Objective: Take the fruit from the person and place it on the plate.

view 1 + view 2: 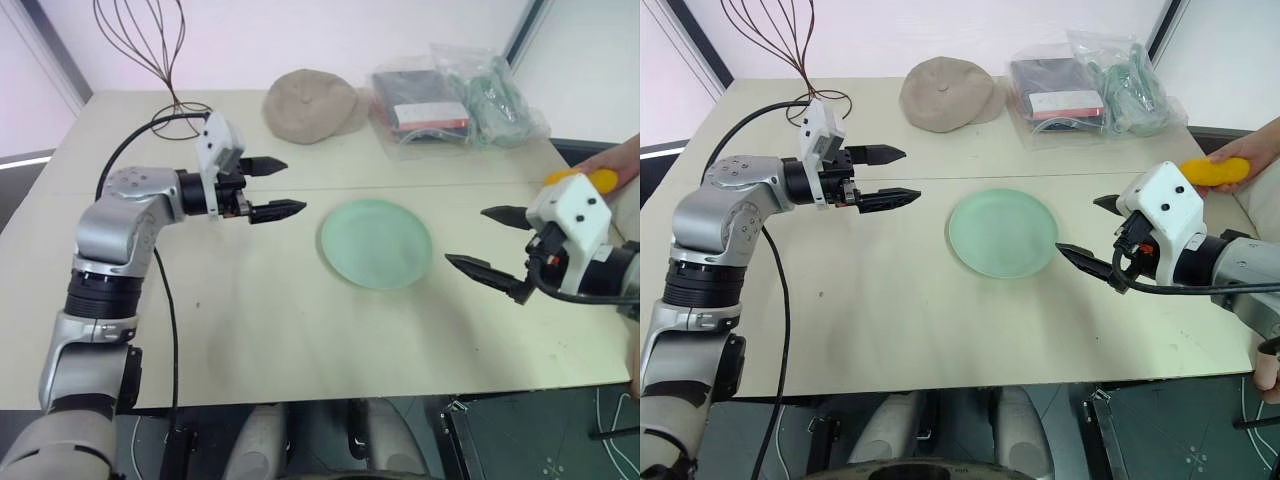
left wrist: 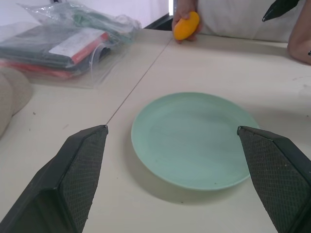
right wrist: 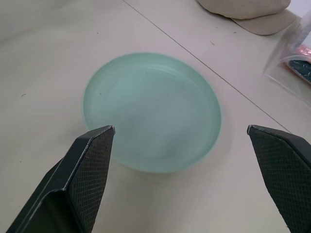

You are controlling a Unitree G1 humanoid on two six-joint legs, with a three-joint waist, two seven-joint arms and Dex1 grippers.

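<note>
Both claws spread wide, empty: left claw, right claw; fruit half-hidden by person's hand.

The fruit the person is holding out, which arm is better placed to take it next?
Right. The fruit sits in the person's hand at the table's right edge, just beyond the open right gripper. The left gripper hovers across the plate, much farther away.

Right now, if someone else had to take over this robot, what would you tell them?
Left gripper: open, holding nothing, over the table left of the plate.
Right gripper: open, holding nothing, right of the plate.
Mango: in the person's hand at the table's far right edge, behind the right gripper.
Plate: bare.
Done: nothing.
Left: take the mango, set it on the plate.
</note>
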